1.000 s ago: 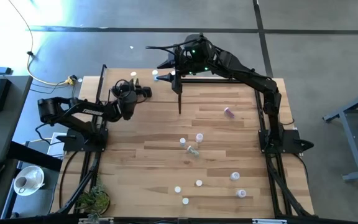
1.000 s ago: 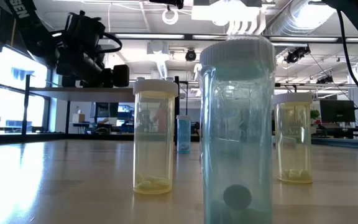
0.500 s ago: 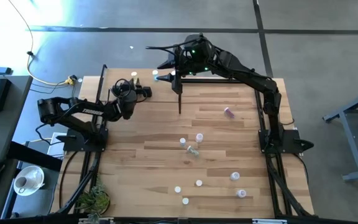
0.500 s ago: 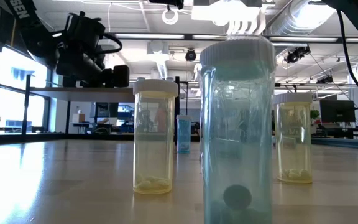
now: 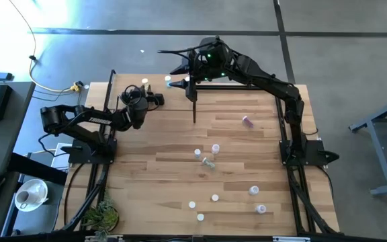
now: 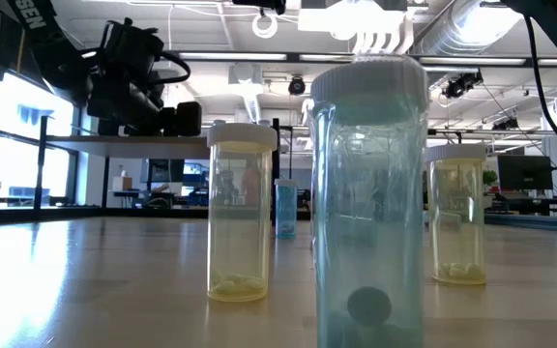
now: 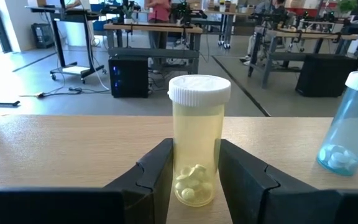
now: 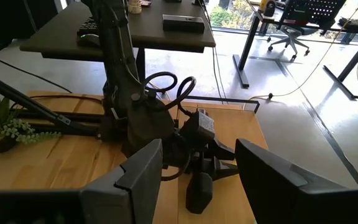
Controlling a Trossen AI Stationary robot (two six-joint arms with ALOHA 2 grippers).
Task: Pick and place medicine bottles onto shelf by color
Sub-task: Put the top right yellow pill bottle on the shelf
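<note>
A yellow medicine bottle (image 7: 197,124) with a white cap stands upright on its base on the light-wood shelf (image 7: 67,146). My left gripper (image 7: 194,158) is level at the shelf, at the table's far left (image 5: 154,99). It is open, with one finger close on either side of the bottle's lower half. A light blue bottle (image 7: 348,124) stands on the same board to one side. My right gripper (image 8: 197,168) is open and holds nothing. It hangs high over the table's far edge (image 5: 172,62) and looks down on the left arm.
Several loose bottles stand or lie on the tabletop toward the near right: two yellow (image 6: 240,222) (image 6: 457,213), a large blue one (image 6: 367,193), and a pink one lying down (image 5: 247,122). A black shelf post (image 5: 195,104) stands near the table's middle. A potted plant (image 5: 103,216) sits at the near left corner.
</note>
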